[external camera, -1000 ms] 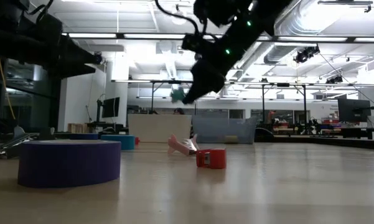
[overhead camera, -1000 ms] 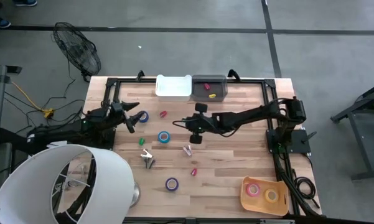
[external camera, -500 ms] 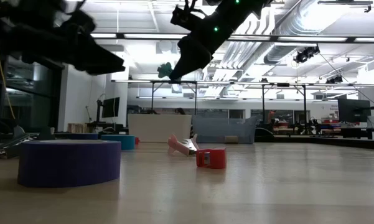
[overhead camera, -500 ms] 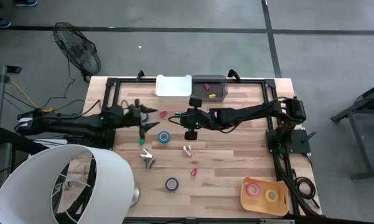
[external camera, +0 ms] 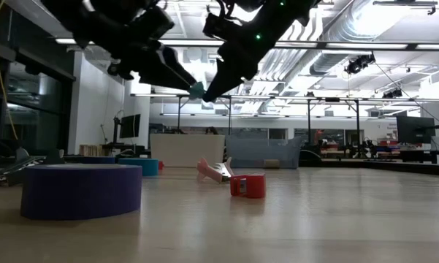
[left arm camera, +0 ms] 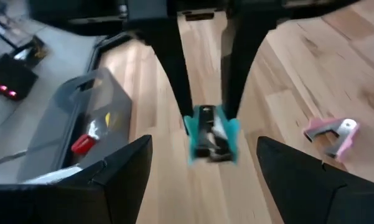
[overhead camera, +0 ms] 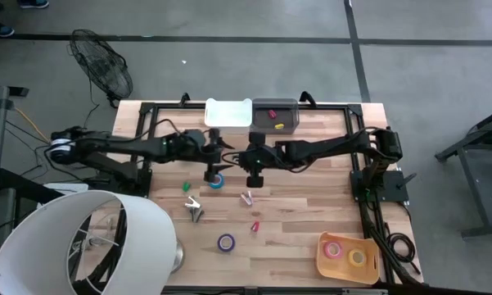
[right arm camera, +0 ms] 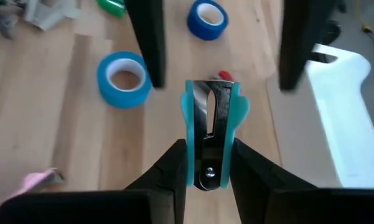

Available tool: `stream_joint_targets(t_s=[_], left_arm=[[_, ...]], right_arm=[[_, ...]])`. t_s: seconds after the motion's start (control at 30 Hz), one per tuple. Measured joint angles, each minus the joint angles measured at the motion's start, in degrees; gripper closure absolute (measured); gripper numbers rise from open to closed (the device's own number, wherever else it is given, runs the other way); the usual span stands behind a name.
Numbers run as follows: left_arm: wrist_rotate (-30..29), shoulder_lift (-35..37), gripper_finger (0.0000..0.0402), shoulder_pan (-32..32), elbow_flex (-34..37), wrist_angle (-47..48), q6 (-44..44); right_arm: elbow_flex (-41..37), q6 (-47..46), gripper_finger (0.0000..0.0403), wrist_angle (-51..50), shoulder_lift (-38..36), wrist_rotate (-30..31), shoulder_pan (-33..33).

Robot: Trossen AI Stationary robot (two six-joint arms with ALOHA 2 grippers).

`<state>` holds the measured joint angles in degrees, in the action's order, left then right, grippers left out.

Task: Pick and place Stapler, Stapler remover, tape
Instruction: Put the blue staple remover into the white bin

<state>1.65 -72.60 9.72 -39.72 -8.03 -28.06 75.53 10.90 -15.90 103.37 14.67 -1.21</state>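
Jaws of the right gripper (right arm camera: 210, 163) clench a teal staple remover (right arm camera: 210, 134) above mid-surface; the left gripper (left arm camera: 199, 168), released, faces it. Tape rolls and other removers remain unplaced.

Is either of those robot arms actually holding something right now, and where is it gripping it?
The right tool holds a teal staple remover, pinched by one end. The left tool is open and holds nothing.

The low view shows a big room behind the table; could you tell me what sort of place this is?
Probably a robotics lab or workshop: exposed ceiling ducts, strip lights and workbenches with monitors behind the wooden table.
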Motion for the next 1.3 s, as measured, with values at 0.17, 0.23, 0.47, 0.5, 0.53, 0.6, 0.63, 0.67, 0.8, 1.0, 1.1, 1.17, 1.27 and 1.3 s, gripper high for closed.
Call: stream_joint_targets(t_s=[0.17,0.23,0.47,0.5,0.53,0.6,0.63,0.67,0.8,1.0,1.1,1.17,1.27,1.3], left_arm=[[0.4,-2.5,0.0117,0.0,-2.7,1.3,-1.7],[0.4,-2.7,0.0117,0.0,-2.8,1.1,-1.7],[-0.6,-2.7,0.0117,0.0,-2.8,3.4,-0.5],[-0.9,-2.7,0.0117,0.0,-2.8,3.2,-0.3],[-1.1,-2.7,0.0117,0.0,-2.8,2.9,-0.2],[-1.7,-2.7,0.012,0.0,-2.8,2.0,0.0],[-2.0,-2.7,0.0123,0.0,-2.8,1.4,0.0],[-2.1,-2.7,0.0128,0.0,-2.8,0.9,0.0],[-2.1,-2.7,0.0162,0.0,-2.8,0.2,0.0],[-2.0,-2.7,0.0217,0.0,-2.8,0.4,0.5],[-2.1,-2.7,0.0241,0.0,-2.8,0.5,1.4],[-2.0,-2.7,0.0256,0.0,-2.8,0.5,1.4],[-2.0,-2.7,0.0278,0.0,-2.8,0.5,1.6],[-2.0,-2.7,0.0285,0.0,-2.8,0.5,1.7]], right_arm=[[0.0,-0.1,0.0319,0.1,0.0,-0.3,0.0],[0.0,0.0,0.0319,0.1,0.0,-0.3,0.0],[0.0,0.1,0.0319,0.3,-1.2,-1.9,-0.6],[0.0,0.1,0.0319,-0.1,-1.5,-1.8,-0.8],[0.0,0.3,0.0319,-0.1,-1.7,-1.8,-1.1],[0.0,1.2,0.0319,-0.2,-1.9,-2.2,-1.5],[0.0,1.5,0.0319,-0.1,-1.9,-2.5,-1.5],[0.0,1.9,0.0319,-0.2,-1.9,-2.9,-1.7],[0.0,2.1,0.0319,-0.7,-1.9,-3.9,-2.0],[0.0,2.2,0.0319,-0.4,-1.9,-3.7,-2.2],[0.0,2.2,0.0319,-0.4,-1.9,-3.7,-2.2],[0.0,2.2,0.0319,-0.3,-1.9,-3.7,-2.2],[0.0,2.2,0.0319,-0.3,-1.9,-3.7,-2.2],[0.0,2.2,0.0319,-0.3,-1.9,-3.7,-2.2]])
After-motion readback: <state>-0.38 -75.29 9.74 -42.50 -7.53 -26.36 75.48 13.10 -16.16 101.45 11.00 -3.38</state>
